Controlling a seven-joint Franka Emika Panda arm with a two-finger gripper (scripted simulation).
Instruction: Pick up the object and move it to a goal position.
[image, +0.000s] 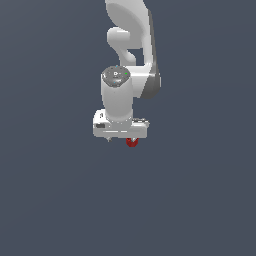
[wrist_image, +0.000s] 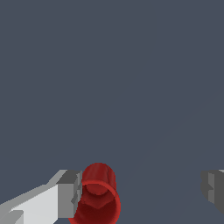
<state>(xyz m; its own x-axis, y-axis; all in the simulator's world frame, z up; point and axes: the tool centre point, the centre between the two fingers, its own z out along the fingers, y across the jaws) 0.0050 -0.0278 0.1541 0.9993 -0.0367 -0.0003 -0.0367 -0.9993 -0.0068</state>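
The gripper (wrist_image: 142, 192) has its fingers (wrist_image: 70, 194) spread wide, with nothing pinched between them. The dark-red cup (wrist_image: 98, 194) stands upright right against one finger, its open rim facing the wrist camera, well apart from the other finger. In the exterior view the cup (image: 132, 142) peeks out below the white arm (image: 118, 100), towards that view's right.

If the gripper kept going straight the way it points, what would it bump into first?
Probably the plain grey surface. The gripper is open; the red cup sits beside one finger, not squarely ahead. Depth is unclear.
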